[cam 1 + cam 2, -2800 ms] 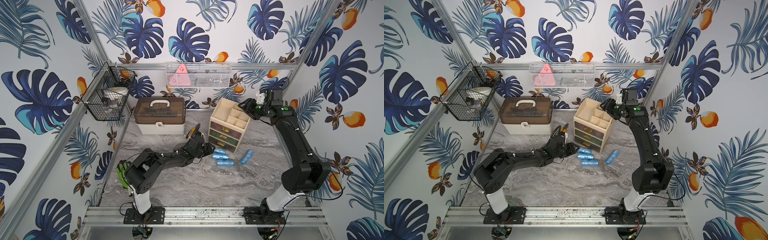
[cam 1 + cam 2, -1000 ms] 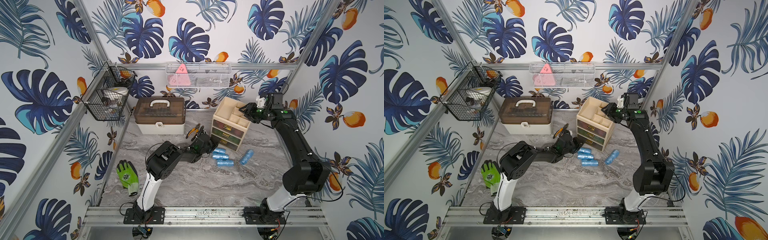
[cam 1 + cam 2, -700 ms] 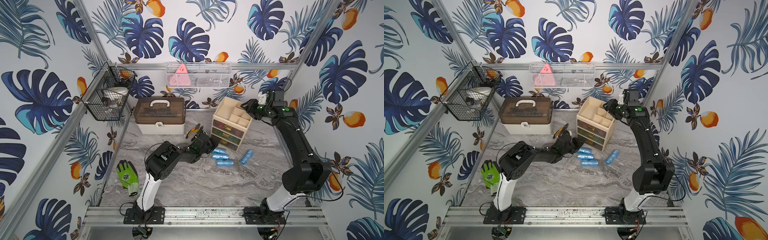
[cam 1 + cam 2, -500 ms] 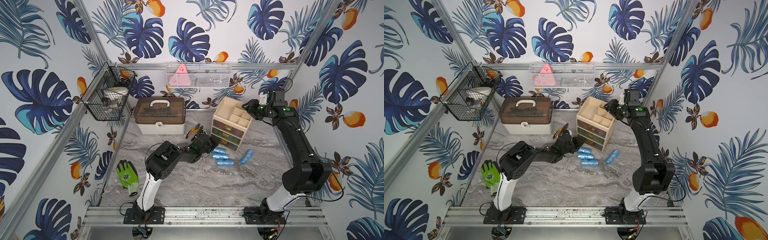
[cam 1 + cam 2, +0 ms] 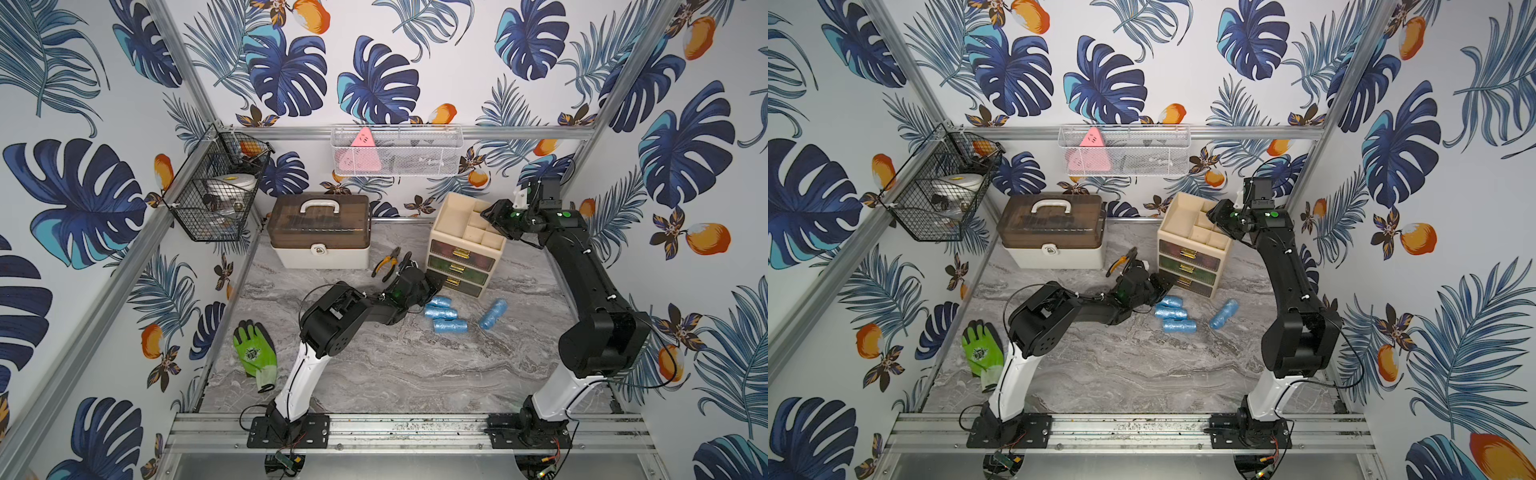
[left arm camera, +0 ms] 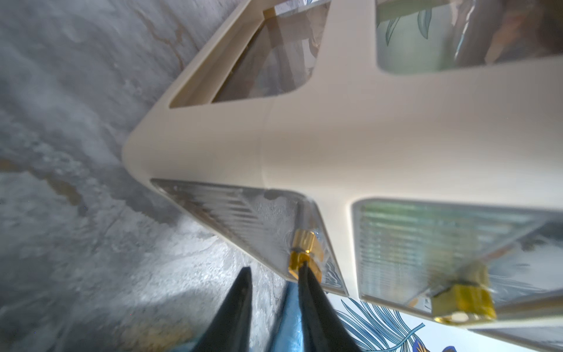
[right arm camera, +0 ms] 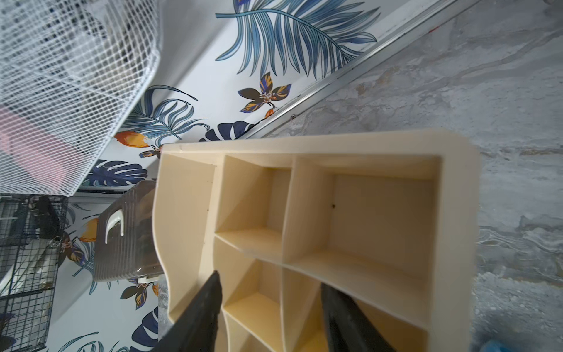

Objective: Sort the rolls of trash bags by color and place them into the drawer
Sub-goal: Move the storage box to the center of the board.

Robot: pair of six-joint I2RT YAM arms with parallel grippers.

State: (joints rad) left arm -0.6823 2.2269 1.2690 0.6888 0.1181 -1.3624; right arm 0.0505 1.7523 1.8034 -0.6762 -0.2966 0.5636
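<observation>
Fingertips of the left gripper [image 5: 434, 286] are hard to make out in both top views; it is set at the lowest of three drawers [image 5: 457, 281] in the cabinet [image 5: 459, 214], and four blue rolls [image 5: 451, 326] are counted on the table [image 5: 395, 374], three clustered just beside it, one apart. In the left wrist view its jaws are seen parted on nothing, one finger [image 6: 307, 289] touching a gold handle [image 6: 304, 250], a roll [image 6: 289, 320] cut off behind. In the right wrist view the right gripper [image 7: 269, 280] is shown spread and empty over the cabinet's top tray [image 7: 380, 213].
</observation>
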